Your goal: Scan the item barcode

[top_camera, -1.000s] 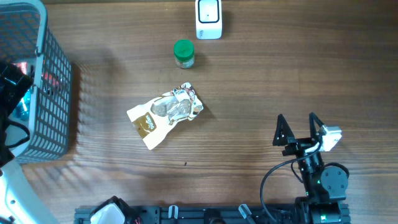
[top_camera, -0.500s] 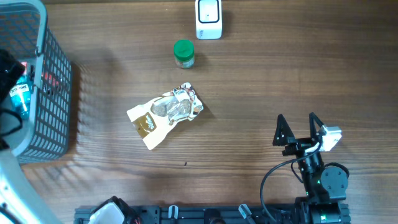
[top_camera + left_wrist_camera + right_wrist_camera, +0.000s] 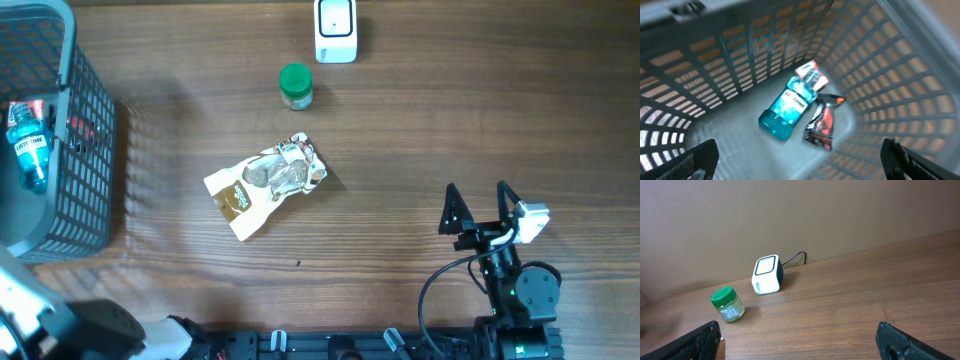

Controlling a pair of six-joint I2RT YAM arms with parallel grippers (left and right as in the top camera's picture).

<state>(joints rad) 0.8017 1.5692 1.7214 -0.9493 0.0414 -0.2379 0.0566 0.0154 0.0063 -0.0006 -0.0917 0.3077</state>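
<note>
1. The left end effector faces into the basket at the table's left edge, fingers spread wide and empty.
2. The right end effector, near the front edge, is likewise released.
3. The bottle lies flat on the basket floor, touching a packet.
4. It is probably rigid, slick and heavy with liquid. Grip across its body, keeping the label clear for the scanner.

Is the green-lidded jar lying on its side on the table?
No, the green-lidded jar stands upright, its lid on top.
</note>
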